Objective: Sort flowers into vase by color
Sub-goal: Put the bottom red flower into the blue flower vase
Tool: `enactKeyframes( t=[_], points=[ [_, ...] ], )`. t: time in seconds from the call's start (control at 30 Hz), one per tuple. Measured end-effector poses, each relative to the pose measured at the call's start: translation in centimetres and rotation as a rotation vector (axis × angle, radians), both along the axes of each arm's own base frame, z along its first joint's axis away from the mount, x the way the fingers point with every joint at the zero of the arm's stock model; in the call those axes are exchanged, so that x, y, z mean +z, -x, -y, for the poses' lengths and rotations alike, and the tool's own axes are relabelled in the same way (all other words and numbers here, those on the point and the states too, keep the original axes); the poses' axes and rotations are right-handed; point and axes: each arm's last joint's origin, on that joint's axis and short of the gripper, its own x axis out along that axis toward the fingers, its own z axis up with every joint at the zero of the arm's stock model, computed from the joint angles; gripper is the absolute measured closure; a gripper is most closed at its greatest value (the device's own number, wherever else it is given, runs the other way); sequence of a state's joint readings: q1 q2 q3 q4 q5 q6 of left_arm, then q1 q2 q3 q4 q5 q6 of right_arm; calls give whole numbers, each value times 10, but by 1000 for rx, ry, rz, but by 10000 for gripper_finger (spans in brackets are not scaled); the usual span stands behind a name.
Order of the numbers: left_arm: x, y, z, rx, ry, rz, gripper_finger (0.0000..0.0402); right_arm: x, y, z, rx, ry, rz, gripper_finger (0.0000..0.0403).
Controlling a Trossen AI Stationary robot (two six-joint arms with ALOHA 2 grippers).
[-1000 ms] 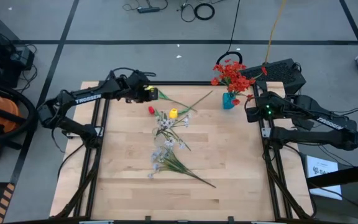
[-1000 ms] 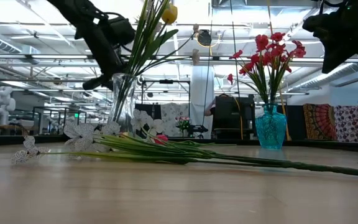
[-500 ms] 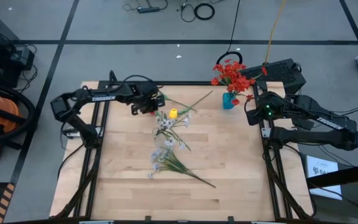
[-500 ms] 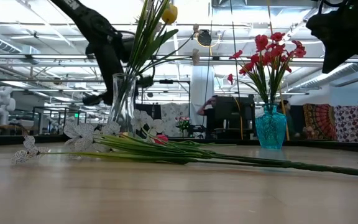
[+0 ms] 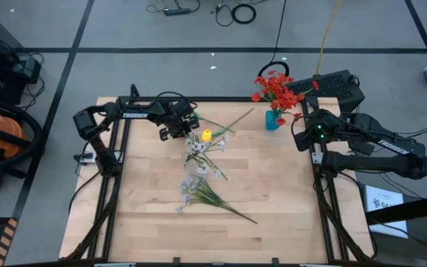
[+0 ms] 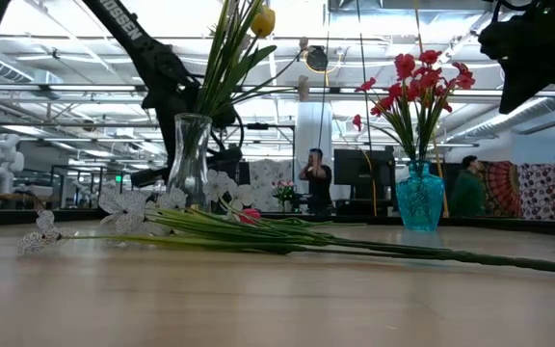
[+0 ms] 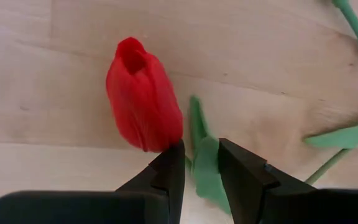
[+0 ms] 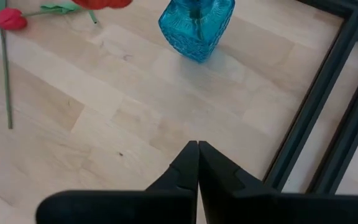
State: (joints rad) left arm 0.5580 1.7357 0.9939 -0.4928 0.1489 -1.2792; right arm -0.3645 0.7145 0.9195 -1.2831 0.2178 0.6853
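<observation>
Fingers (image 7: 166, 171) of the left gripper (image 7: 199, 163) stand parted over the table (image 5: 273, 200), straddling the green stalk just below a red tulip bud (image 7: 143, 102) that lies flat on the wood near the far edge; whether they already pinch the stalk cannot be told. Off to the right, the right gripper (image 8: 197, 155) hangs with its fingers pressed together and holding nothing, near the teal vase (image 5: 273, 120) that carries the red blossoms (image 5: 275, 89), while a clear glass vase (image 6: 190, 159) holds a yellow tulip (image 6: 263, 21) and the pale sprays (image 5: 195, 178) lie loose mid-table
</observation>
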Motion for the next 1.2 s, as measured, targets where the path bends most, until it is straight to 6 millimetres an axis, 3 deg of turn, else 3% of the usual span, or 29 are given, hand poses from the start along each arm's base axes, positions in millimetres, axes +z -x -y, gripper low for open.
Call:
enactKeyframes(
  t=[0.4,0.73,1.2],
  points=[
    [-12,-2,-5,1,37,3,299,1,-1,1,13,33,-1,403],
    [13,3,-4,25,18,76,299,2,-3,2,36,52,9,403],
    [12,6,-1,54,33,33,299,2,-2,3,48,109,-26,403]
  ],
)
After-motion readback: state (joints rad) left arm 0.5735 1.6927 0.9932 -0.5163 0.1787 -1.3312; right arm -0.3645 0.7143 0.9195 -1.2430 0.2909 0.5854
